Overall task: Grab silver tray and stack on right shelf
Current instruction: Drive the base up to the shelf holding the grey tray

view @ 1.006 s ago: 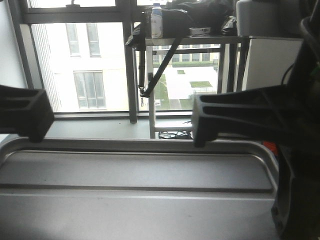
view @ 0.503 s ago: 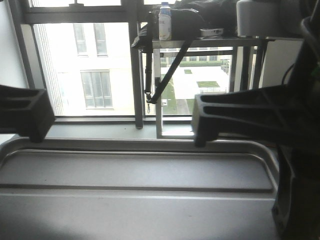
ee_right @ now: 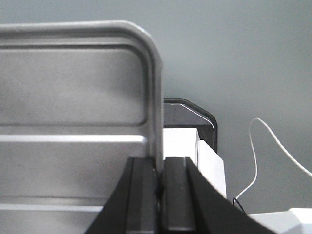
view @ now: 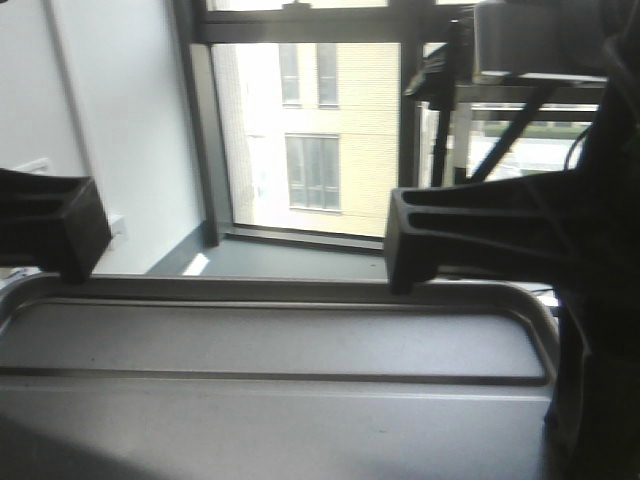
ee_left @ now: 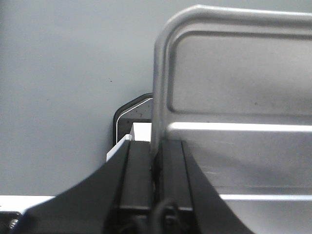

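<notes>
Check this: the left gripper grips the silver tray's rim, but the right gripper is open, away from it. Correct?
No. The right gripper is shut on the rim of the silver tray too, as the right wrist view shows. The left gripper does grip it.

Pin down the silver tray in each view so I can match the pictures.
Exterior front-facing: the silver tray fills the lower half, far rim across the middle.
Left wrist: silver tray fills the right side, edge pinched in the left pincer.
Right wrist: silver tray fills the left side, edge pinched in the right pincer.
Shared landmark: the long rib across the tray floor.
</notes>
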Robot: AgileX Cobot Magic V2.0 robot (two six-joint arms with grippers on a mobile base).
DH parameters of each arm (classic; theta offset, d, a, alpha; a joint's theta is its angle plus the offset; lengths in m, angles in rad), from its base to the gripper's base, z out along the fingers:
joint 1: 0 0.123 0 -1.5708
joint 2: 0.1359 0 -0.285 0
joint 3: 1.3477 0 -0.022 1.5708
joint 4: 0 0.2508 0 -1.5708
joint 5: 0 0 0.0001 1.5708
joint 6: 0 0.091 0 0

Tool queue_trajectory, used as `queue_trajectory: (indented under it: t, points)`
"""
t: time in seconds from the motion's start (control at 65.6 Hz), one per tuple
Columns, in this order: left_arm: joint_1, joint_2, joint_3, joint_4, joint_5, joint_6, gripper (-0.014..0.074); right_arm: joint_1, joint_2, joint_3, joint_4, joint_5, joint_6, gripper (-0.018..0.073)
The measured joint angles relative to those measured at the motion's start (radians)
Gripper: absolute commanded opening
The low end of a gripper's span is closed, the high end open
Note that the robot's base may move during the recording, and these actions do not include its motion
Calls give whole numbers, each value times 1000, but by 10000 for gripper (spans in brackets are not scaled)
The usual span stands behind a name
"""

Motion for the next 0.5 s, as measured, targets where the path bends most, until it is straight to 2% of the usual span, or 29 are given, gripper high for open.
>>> queue_trajectory:
  t: [0.503]
  points:
    - [0,0,0,0,0,0,-92,0,0,0,0,0,0,59]
